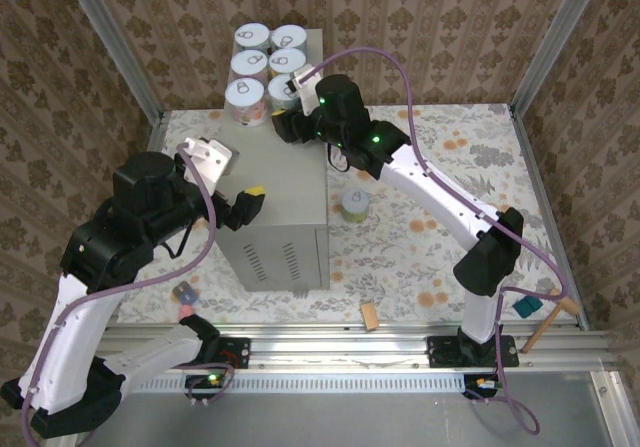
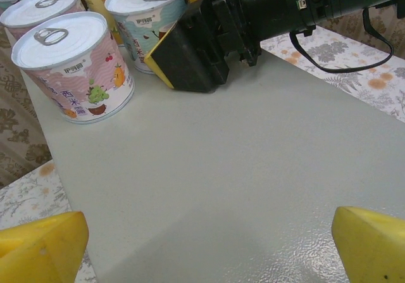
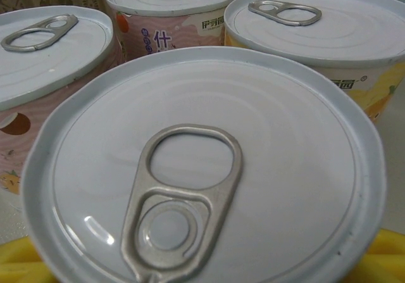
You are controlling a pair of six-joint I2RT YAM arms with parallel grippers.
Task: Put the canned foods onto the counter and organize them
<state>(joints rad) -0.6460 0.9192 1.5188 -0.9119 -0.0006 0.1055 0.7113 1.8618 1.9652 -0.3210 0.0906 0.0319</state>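
while six cans crowd the far end, the near tabletop lies bare

as the right pincer (image 1: 286,97) comes in over the right edge of the grey tabletop (image 1: 285,182), six cans (image 1: 248,63) stand at the far end in two columns of three. they are packed side by side, and the left column runs close to the left edge. nearer than that block it's all bare metal, open room right down to the vented front face. the left pincer (image 1: 250,203) hangs at the left edge about midway along, its yellow fingertips (image 2: 44,245) spread wide with nothing between them.

to the front right can (image 3: 209,169) now: it's on the tabletop at the near right corner of the block, upright, long axis vertical, white lid up. yellow pads (image 3: 25,257) show low on both sides of it, so the right pincer is closed around this can. its pull tab lies flat, ring end aimed at the cans behind. every neighbour stands the same way, lids up. a loose can (image 1: 354,205) stands upright on the floral floor (image 1: 430,257), just right of the tabletop.

labels: the pink can (image 2: 69,61) at the front left carries fruit pictures and "西米" down its side. another pink label shows "什". the small brand tags are too fine to read.
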